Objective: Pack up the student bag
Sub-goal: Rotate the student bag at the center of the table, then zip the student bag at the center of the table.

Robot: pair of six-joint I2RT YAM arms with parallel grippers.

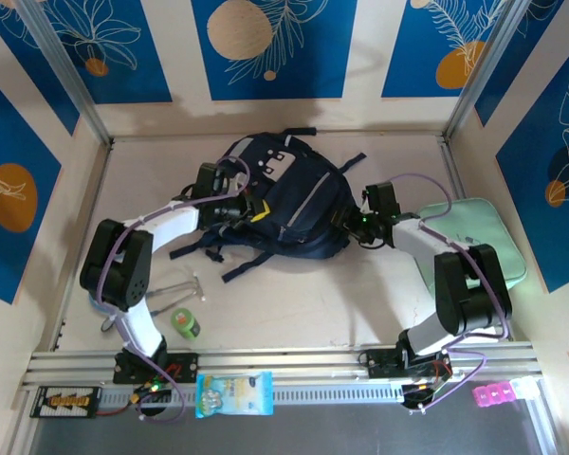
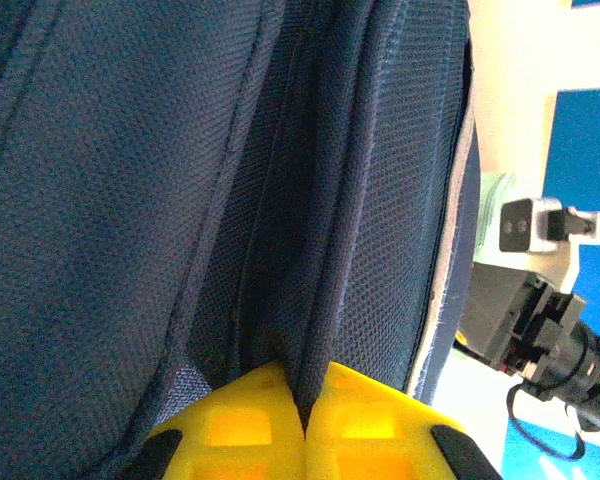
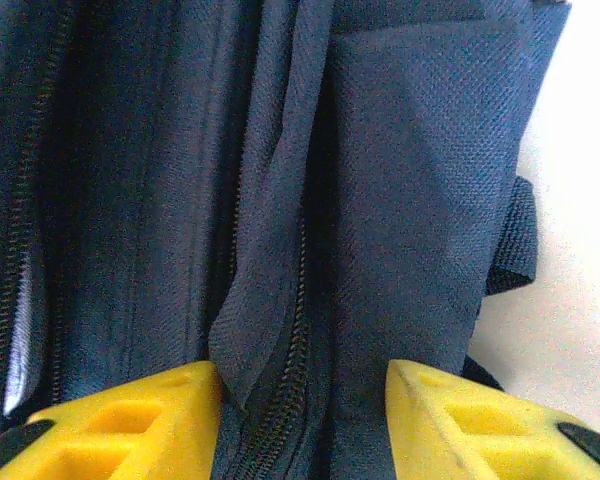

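The navy-blue student bag lies flat at the table's middle back, its grey-white patch facing up. My left gripper presses against the bag's left side; in the left wrist view its yellow fingers are shut on a fold of the bag's fabric. My right gripper is at the bag's right edge. In the right wrist view that gripper stands open, its fingertips either side of a zip and a loose flap of the bag.
A mint-green flat zip case lies right of the bag, partly under my right arm. A green tape roll and some metal items lie front left. A snack packet and a pink item rest on the front rail.
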